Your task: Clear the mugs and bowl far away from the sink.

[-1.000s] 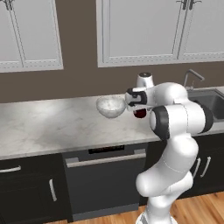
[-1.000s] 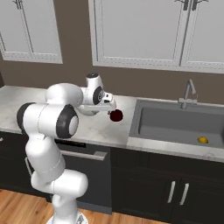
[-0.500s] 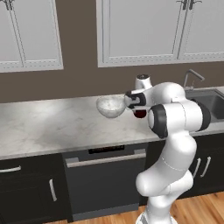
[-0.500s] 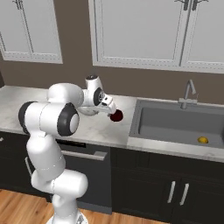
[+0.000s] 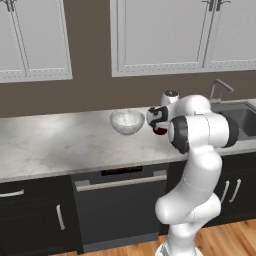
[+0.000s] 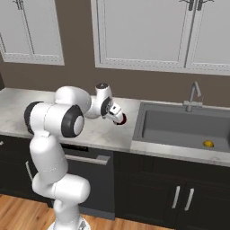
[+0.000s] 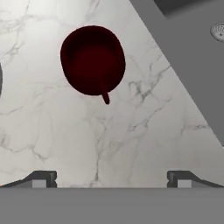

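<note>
— What's the setting?

— A kitchen: pale marbled counter point(image 5: 60, 145) under white wall cabinets point(image 5: 165, 35), brown wall behind, dark cabinets and a dishwasher point(image 5: 120, 205) below.

— And the gripper?

— The gripper point(image 7: 111, 177) hangs over the counter with its fingertips point(image 7: 41, 178) spread wide and nothing between them. In the hand view the dark red mug point(image 7: 92, 60) stands upright on the marble beyond the tips, clear of them, its thin handle pointing back toward the camera.

— Where does the mug sit in the room?

— On the counter between the bowl and the sink. In the left base view the mug point(image 5: 159, 130) peeks out just below the hand (mostly hidden by the wrist); in the right base view the mug point(image 6: 120, 119) shows beside the hand, near the sink's left edge.

— The bowl?

— The bowl point(image 5: 127, 121), marbled white-grey, rests upright on the counter just left of the hand, apart from the mug.

— The sink?

— The sink point(image 6: 184, 128) is a dark grey basin set into the counter to the right, a faucet point(image 6: 194, 94) at its back edge and a small yellow object point(image 6: 207, 143) lying inside. Its grey rim point(image 7: 183, 65) cuts across the hand view's upper right.
</note>
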Controlling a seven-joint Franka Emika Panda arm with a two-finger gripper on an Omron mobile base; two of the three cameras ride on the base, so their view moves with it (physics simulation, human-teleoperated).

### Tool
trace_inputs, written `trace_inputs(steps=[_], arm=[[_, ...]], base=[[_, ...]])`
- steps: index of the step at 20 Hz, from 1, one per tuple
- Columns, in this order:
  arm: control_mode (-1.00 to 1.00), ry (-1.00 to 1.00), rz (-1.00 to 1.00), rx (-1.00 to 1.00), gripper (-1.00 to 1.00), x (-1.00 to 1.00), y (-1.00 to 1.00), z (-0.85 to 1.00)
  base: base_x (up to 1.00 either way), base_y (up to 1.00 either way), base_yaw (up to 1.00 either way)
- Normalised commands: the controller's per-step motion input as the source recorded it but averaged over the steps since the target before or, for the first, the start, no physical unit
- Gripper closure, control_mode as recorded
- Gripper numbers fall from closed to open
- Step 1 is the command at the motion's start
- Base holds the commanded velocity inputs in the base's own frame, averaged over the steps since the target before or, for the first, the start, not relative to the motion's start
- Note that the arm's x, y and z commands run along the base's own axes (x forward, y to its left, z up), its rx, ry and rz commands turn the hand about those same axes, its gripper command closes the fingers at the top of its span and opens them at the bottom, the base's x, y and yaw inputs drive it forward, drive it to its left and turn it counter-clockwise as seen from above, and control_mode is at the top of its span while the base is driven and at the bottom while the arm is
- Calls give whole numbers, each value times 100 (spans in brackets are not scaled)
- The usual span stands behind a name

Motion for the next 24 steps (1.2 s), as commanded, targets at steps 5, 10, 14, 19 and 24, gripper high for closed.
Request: trace_inputs(steps=[5,10,14,19,24], arm=[[-100,-1,-2,4,-100,36,0,-32],[-100,-3,-1,2,-100,32,0,-14],[-100,-4,0,2,-100,27,-6,0],[-100,-3,0,0,-100,18,-8,-3],[-100,-2,0,0,-100,14,-8,-13]], base=[[0,0,0],[0,0,0],[0,0,0],[0,0,0],[0,0,0]])
